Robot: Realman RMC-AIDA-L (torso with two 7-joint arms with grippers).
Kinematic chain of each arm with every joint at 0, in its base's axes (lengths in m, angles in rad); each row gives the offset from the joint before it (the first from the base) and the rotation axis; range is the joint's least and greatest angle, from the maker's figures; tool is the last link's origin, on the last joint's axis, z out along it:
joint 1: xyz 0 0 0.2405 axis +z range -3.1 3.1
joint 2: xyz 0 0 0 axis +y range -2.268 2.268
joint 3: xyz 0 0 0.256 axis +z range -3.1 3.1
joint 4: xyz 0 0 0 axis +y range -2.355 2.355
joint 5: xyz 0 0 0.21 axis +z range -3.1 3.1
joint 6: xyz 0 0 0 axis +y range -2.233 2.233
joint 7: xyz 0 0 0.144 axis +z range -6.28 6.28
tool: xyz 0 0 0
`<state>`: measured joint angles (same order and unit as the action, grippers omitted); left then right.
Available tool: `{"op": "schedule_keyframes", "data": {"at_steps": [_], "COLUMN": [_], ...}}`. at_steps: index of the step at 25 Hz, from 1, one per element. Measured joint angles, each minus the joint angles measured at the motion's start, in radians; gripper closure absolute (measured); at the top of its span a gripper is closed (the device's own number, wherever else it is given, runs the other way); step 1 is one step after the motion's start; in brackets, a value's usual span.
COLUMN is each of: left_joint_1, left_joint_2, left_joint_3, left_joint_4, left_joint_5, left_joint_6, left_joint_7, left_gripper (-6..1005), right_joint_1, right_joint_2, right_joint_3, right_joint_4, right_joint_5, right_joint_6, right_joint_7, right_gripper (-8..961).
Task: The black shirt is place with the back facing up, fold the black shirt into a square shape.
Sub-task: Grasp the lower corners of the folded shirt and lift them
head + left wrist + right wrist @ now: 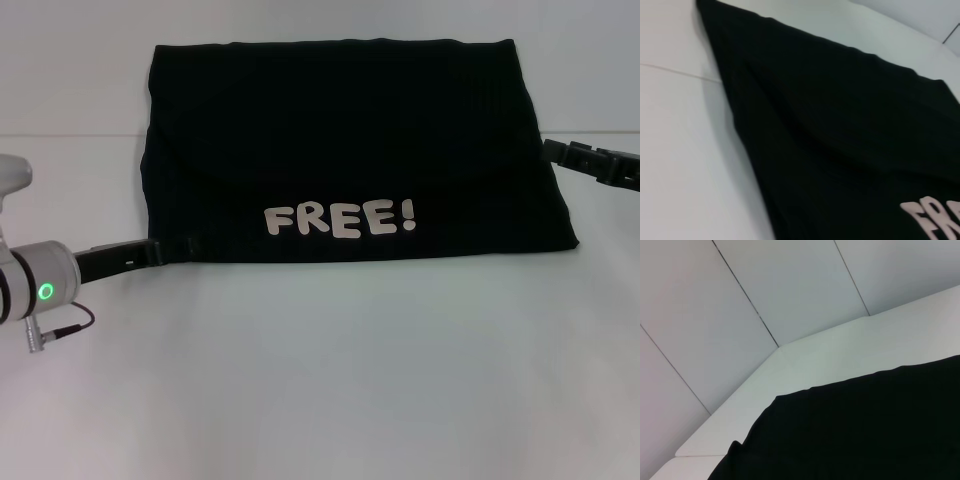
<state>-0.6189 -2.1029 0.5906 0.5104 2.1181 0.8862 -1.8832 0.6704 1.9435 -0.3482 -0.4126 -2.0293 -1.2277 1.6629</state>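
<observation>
- One black shirt (350, 150) lies on one white table (330, 380), folded into a wide, flat, roughly rectangular shape, set in the far half of the tabletop and centred before the robot.
- One line of cream lettering (340, 218), reading "FREE!", faces up near the shirt's near edge; in the left wrist view only its first letters (935, 220) show.
- One curved fold line crosses the shirt just beyond the lettering, where an upper layer overlaps the lower one.
- Two grippers are present. The left gripper (170, 250) sits low at the shirt's near left corner, its black fingers touching or meeting the cloth edge; whether the jaws are open or closed on the cloth cannot be told.
- The right gripper (560, 152) reaches in from the right at the shirt's right edge, farther back than the left one; its tip is raised above the cloth, and its jaw state cannot be told.
- One pale panelled wall (765, 300) rises beyond the table's far edge, with the shirt's far hem (850, 385) lying short of that edge.
</observation>
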Motion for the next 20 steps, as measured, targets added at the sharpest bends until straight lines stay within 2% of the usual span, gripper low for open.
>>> {"op": "schedule_keyframes", "data": {"at_steps": [7, 12, 20], "left_joint_1": [-0.004, -0.005, -0.012], "left_joint_2": [0.002, 0.006, 0.008], "left_joint_3": [0.000, 0.000, 0.008], "left_joint_4": [0.000, -0.002, -0.005], "left_joint_5": [0.006, 0.012, 0.057], "left_joint_6": [0.002, -0.058, -0.056], "left_joint_7": [0.000, 0.008, 0.012], "left_gripper": [324, 328, 607], "right_joint_1": [-0.007, -0.009, -0.009], "right_joint_2": [0.000, 0.000, 0.000], "right_joint_3": [0.000, 0.000, 0.000], "right_joint_4": [0.000, 0.000, 0.000], "right_joint_5": [0.000, 0.000, 0.001], "right_joint_6": [0.000, -0.001, -0.005], "right_joint_7": [0.000, 0.000, 0.000], "right_gripper": [328, 327, 328]}}
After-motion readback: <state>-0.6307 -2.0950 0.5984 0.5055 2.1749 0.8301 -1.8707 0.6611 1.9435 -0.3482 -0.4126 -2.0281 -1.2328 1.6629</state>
